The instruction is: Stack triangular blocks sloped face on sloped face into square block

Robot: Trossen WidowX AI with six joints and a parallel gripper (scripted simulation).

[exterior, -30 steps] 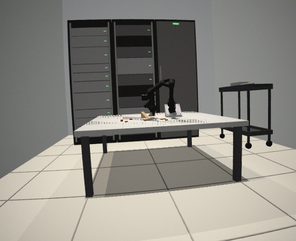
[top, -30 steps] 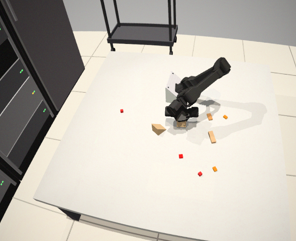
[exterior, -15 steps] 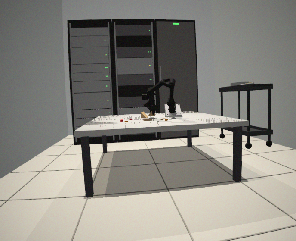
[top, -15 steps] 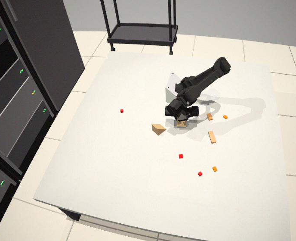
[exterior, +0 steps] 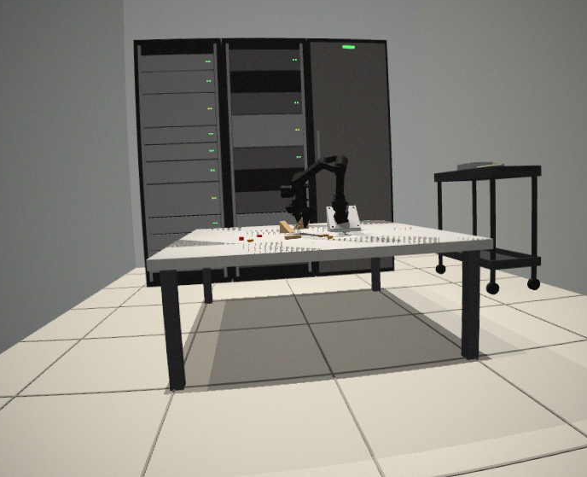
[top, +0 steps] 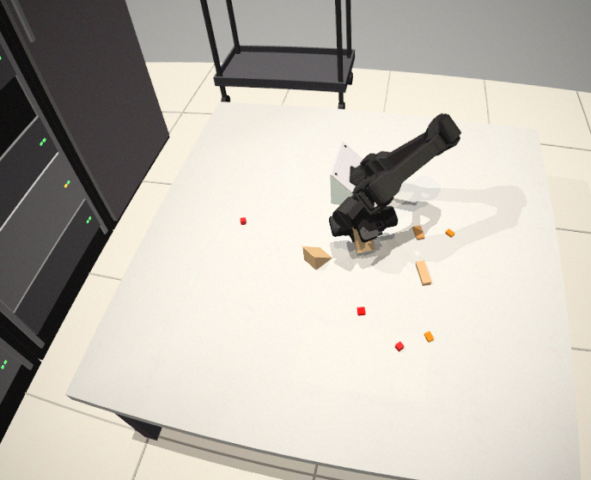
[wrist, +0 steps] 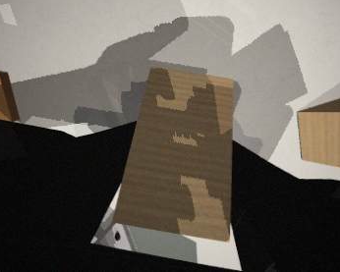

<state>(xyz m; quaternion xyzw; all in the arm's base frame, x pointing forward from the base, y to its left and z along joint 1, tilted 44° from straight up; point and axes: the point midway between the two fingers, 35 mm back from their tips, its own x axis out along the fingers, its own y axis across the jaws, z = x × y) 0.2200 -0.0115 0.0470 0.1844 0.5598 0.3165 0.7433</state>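
Observation:
My gripper (top: 363, 237) (exterior: 297, 218) (wrist: 181, 133) is shut on one wooden triangular block (top: 364, 246) (wrist: 185, 151), with a finger on each long side. It holds the block low over the white table (top: 216, 308); I cannot tell whether the block touches it. The other triangular block (top: 315, 257) (exterior: 285, 227) (wrist: 324, 136) lies on the table a short way to the side, apart from the gripper and the held block.
A tan plank (top: 423, 272) and a short orange piece (top: 417, 232) (wrist: 0, 94) lie close by. Three small red cubes (top: 242, 221) (top: 361, 311) (top: 399, 346) and two orange cubes (top: 449, 232) (top: 429, 336) are scattered about. The arm's white base plate (top: 343, 167) stands behind.

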